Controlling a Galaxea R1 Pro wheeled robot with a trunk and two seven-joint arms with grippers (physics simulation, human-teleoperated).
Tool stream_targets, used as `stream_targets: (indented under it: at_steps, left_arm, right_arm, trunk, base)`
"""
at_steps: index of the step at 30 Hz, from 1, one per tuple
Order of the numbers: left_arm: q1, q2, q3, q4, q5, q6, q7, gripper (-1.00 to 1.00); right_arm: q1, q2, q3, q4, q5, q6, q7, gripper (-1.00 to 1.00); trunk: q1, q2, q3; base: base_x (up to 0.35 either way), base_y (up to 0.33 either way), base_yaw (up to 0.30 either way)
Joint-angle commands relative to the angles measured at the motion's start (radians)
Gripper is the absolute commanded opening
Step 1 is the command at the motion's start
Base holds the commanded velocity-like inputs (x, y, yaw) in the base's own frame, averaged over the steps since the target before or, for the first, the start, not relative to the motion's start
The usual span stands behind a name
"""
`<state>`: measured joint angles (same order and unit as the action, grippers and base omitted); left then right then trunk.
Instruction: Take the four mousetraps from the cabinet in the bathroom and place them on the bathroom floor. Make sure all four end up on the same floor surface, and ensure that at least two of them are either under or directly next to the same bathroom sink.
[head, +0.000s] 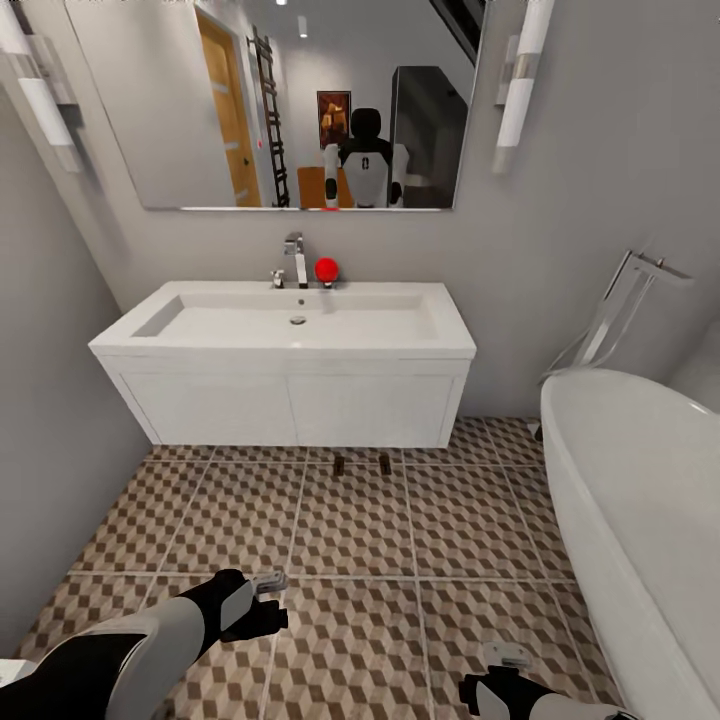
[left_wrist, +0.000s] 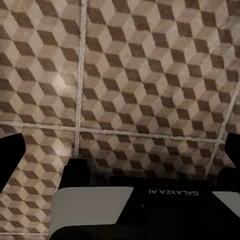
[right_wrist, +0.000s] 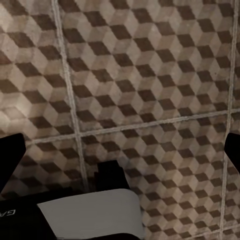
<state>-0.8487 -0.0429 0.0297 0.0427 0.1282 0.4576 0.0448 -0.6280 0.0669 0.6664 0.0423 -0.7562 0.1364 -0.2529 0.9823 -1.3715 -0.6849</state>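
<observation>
Mousetraps: we see two small dark ones (head: 340, 463) (head: 385, 463) on the bathroom floor (head: 350, 540), just below the sink (head: 290, 325) vanity, well ahead of both pincers.
Left pincer (left_wrist: 120, 150): fingers spread wide, nothing held.
Right pincer (right_wrist: 120, 150): likewise wide, seemingly empty.

Two mousetraps (head: 339, 464) (head: 385, 463), one sink (head: 290, 325), one bathtub (head: 640, 500).

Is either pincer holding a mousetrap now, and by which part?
Each pincer, left and right, is empty; no mousetrap is gripped by any part.
</observation>
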Motion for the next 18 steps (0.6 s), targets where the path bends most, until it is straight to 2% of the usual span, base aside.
stream_targets:
  at_steps: [1, 9, 18]
  left_arm:
    - [-0.001, 0.0, 0.002, 0.002, 0.009, 0.001, 0.005, 1.0]
    - [-0.001, -0.002, 0.002, 0.004, 0.01, 0.003, 0.007, 1.0]
    - [0.0, -0.009, 0.002, 0.006, 0.009, 0.003, 0.009, 1.0]
  right_arm:
    - [-0.001, 0.001, 0.008, 0.001, -0.005, 0.004, -0.002, 1.0]
    - [0.0, 0.001, 0.009, 0.002, -0.005, 0.003, 0.006, 1.0]
    - [0.007, -0.001, 0.008, 0.002, -0.005, 0.003, 0.007, 1.0]
  trunk:
    - [-0.004, 0.007, 0.002]
    - [-0.035, 0.063, 0.028]
    - [-0.069, 0.126, 0.057]
  base:
    - [-0.002, 0.0, 0.0]
    - [-0.001, 0.0, 0.031]
    - [0.0, 0.0, 0.248]
